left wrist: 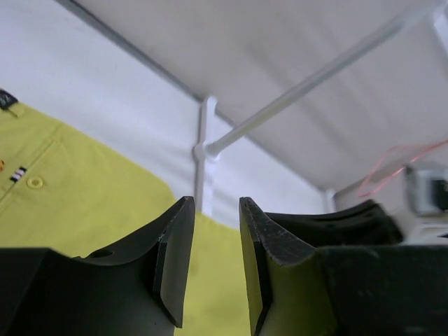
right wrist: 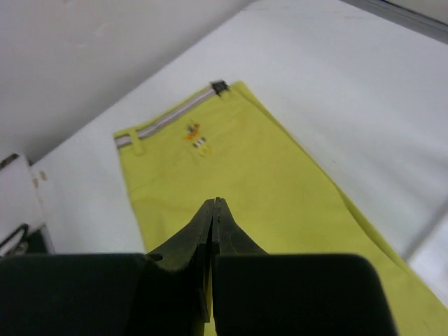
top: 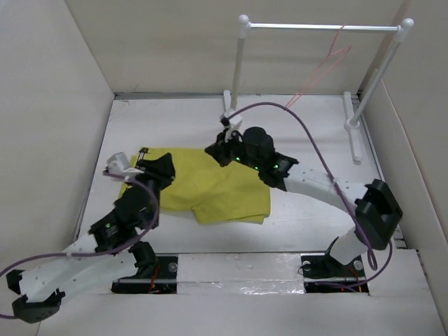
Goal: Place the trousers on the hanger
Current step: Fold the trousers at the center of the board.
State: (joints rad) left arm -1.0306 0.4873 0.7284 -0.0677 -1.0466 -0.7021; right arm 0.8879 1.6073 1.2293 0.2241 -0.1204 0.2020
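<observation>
Three views split the scene between them. Only the top camera takes in everything: the trousers (top: pixel 217 189) lie folded flat on the table (top: pixel 315 217), left of centre, while the hanger (top: pixel 329 61) hangs on the rail (top: pixel 322 28) at the far right, well apart from them. The right wrist view shows the striped waistband (right wrist: pixel 171 117) and orange logo (right wrist: pixel 192 131). The left wrist view alone shows a yellow button (left wrist: pixel 35 183).

The left gripper (left wrist: pixel 215 259) sits high over the cloth's left part, its jaws a narrow gap apart with nothing between them. The right gripper (right wrist: pixel 215 206) has its jaws pressed together above the trousers' far edge. Whether they pinch any cloth I cannot tell.
</observation>
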